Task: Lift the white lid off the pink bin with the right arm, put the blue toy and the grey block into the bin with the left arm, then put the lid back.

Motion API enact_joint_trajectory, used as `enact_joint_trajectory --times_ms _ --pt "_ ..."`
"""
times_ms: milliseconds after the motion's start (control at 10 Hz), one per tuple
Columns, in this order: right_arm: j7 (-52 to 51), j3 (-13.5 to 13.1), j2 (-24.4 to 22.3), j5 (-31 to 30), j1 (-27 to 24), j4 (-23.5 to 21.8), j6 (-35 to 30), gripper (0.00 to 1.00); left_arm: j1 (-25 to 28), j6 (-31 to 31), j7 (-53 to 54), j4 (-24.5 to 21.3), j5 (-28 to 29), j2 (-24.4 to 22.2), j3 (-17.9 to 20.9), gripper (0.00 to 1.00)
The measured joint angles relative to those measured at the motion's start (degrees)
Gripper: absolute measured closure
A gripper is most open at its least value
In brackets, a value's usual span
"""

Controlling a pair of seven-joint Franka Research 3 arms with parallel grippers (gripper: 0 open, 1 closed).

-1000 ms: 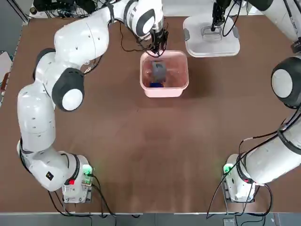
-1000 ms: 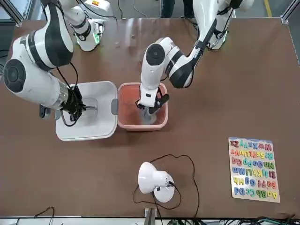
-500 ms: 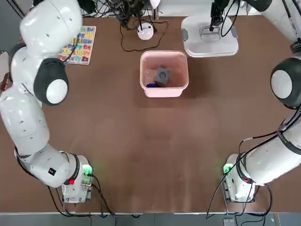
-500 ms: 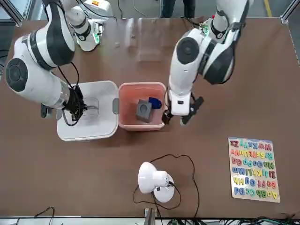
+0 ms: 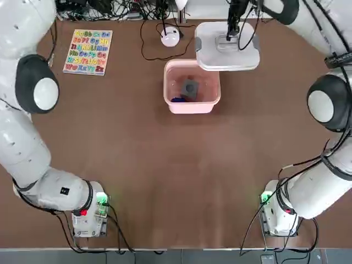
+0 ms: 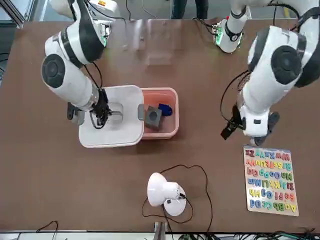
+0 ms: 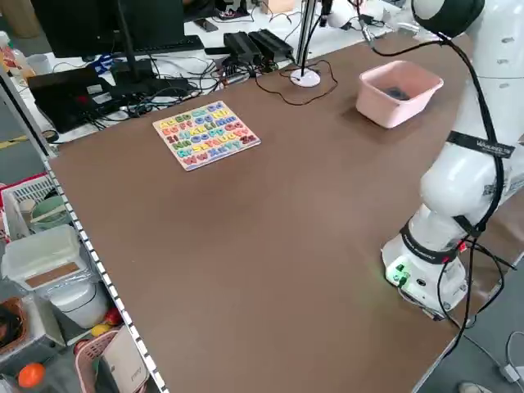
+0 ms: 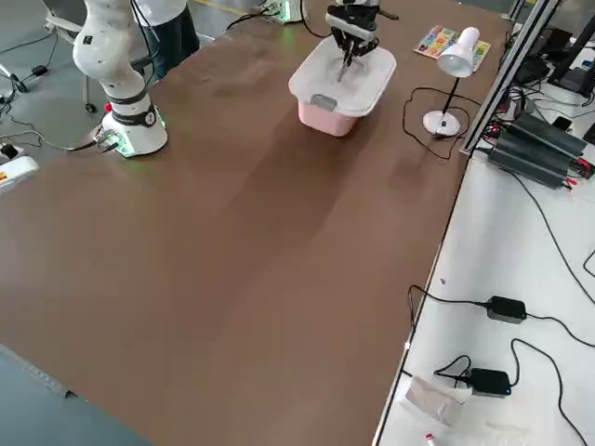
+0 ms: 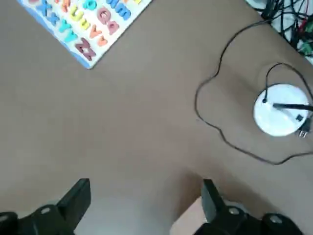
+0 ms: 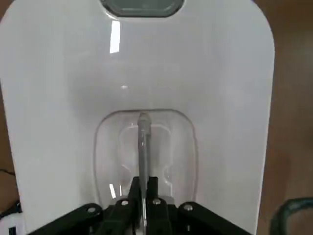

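Note:
The pink bin [image 5: 173,104] stands at the table's far middle. Inside it lie the grey block [image 5: 190,88] and the blue toy [image 5: 177,99], also seen as the grey block [image 6: 153,116] and blue toy [image 6: 165,109] from the front. My right gripper [image 10: 142,182] is shut on the centre handle of the white lid [image 10: 142,63]. The white lid [image 5: 226,52] hangs over the bin's far right corner, partly overlapping its rim. My left gripper [image 9: 145,191] is open and holds nothing, raised above the table between the bin and the letter puzzle.
A colourful letter puzzle [image 5: 88,52] lies at the far left. A white desk lamp [image 6: 165,192] with a looping black cable stands behind the bin, its round base [image 5: 170,37] near the far edge. Both arm bases sit at the near edge.
My left gripper opened, left the grey block in the bin and drew up and away toward the puzzle. My right gripper carried the lid from beside the bin to over its rim.

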Motion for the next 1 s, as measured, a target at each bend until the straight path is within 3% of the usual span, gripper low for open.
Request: enact_joint_trajectory --times_ms 200,500,1000 --pt "2.09 0.23 3.05 1.05 2.63 0.05 2.31 0.93 4.82 -3.42 15.55 -3.10 -0.84 -5.73 0.52 0.00" --pt "3.26 0.36 6.10 1.79 7.56 0.28 6.38 0.93 6.14 -5.84 39.34 -7.69 -1.68 -13.23 3.97 0.00" --pt "3.71 0.40 9.30 3.00 10.66 0.31 9.86 0.93 6.38 -8.22 52.35 -8.66 -2.06 -17.79 5.84 0.00"
